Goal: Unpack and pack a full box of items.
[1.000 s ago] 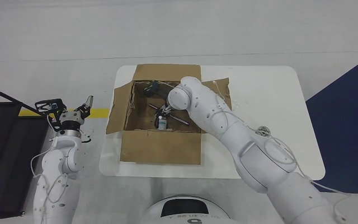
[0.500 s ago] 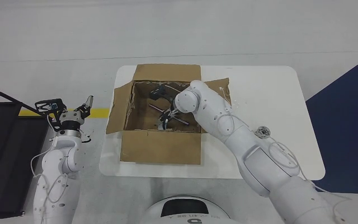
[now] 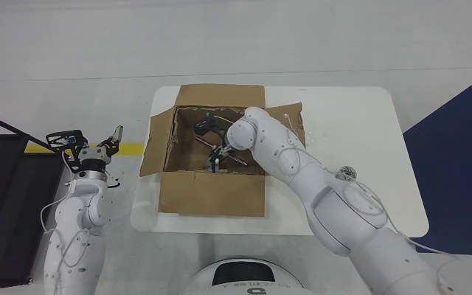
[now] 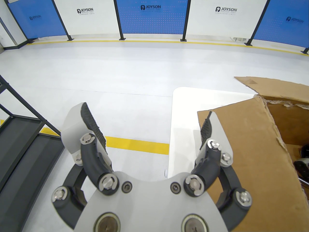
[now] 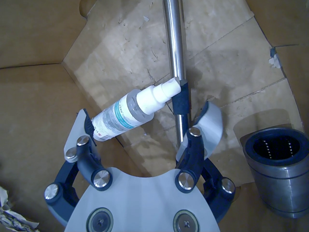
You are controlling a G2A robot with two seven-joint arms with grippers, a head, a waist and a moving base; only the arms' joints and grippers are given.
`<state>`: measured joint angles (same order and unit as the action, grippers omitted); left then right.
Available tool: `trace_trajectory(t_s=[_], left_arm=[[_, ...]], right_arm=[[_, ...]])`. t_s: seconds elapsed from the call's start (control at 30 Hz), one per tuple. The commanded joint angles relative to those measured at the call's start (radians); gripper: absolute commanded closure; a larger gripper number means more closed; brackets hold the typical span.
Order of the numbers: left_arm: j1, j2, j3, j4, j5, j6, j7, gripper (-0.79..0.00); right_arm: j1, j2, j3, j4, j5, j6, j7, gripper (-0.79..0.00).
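Surface: a white table (image 3: 346, 118) with rounded corners is carrying an open cardboard box (image 3: 210, 193). The box's flaps are folding outward on all sides, and their edges are looking torn and ragged.

Room: a pale grey floor (image 4: 96, 68) is spreading around the table, and a yellow line (image 4: 137, 144) is running across it. A fence of blue and white perforated panels (image 4: 149, 8) on black posts is closing off the far side. A black rack (image 4: 19, 141) is standing on the floor beyond the table's left edge.

Right gripper (image 5: 146, 112): it is reaching down inside the box, close to the bottom. Its fingers are standing wide apart and are clamping nothing. A spray bottle (image 5: 125, 118) with a white cap is lying on its side between them, its base touching one finger pad. The cap is resting against a steel rod (image 5: 172, 32) that is lying on the box floor and wearing a dark sleeve (image 5: 181, 98) partway along. The rod is passing just beside the other finger. A metal cylindrical bearing (image 5: 275, 170) is standing upright nearby on the box floor, apart from the rod.

Left gripper (image 4: 146, 112): it is hanging off the table's left side, above the floor, just beside the box's left flap. Its fingers are spreading wide and holding nothing.
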<state>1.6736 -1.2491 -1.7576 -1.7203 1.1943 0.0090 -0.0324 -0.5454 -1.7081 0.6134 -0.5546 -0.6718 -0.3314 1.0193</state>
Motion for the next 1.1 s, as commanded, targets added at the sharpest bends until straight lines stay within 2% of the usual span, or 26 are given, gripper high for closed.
trace_trajectory(t_s=[0.0,0.13,0.23,0.27,0.33,0.4,0.43,0.5,0.83,1.07], left_arm=[[0.0,0.0,0.0,0.0,0.0,0.0,0.0,-0.785],[0.0,0.0,0.0,0.0,0.0,0.0,0.0,-0.785],[0.0,0.0,0.0,0.0,0.0,0.0,0.0,-0.785],[0.0,0.0,0.0,0.0,0.0,0.0,0.0,-0.785],[0.0,0.0,0.0,0.0,0.0,0.0,0.0,-0.785],[0.0,0.0,0.0,0.0,0.0,0.0,0.0,-0.785],[0.0,0.0,0.0,0.0,0.0,0.0,0.0,-0.785],[0.0,0.0,0.0,0.0,0.0,0.0,0.0,-0.785],[0.0,0.0,0.0,0.0,0.0,0.0,0.0,-0.785],[0.0,0.0,0.0,0.0,0.0,0.0,0.0,-0.785]], right_arm=[[0.01,-0.01,-0.006,0.028,0.005,-0.006,-0.006,-0.603],[0.023,-0.032,-0.023,0.073,0.005,0.0,-0.017,-0.566],[0.03,-0.048,-0.034,0.101,0.004,-0.003,-0.026,-0.502],[0.033,-0.052,-0.037,0.109,0.003,-0.003,-0.03,-0.425],[0.038,-0.061,-0.042,0.123,0.001,-0.007,-0.038,-0.351],[0.044,-0.067,-0.044,0.136,0.002,-0.015,-0.045,-0.243],[0.048,-0.069,-0.044,0.143,0.004,-0.021,-0.049,-0.123],[0.054,-0.072,-0.041,0.156,0.008,-0.035,-0.058,0.0],[0.08,-0.049,-0.003,0.188,0.021,-0.127,-0.127,0.0],[0.07,-0.016,0.025,0.149,0.007,-0.127,-0.15,0.0]])
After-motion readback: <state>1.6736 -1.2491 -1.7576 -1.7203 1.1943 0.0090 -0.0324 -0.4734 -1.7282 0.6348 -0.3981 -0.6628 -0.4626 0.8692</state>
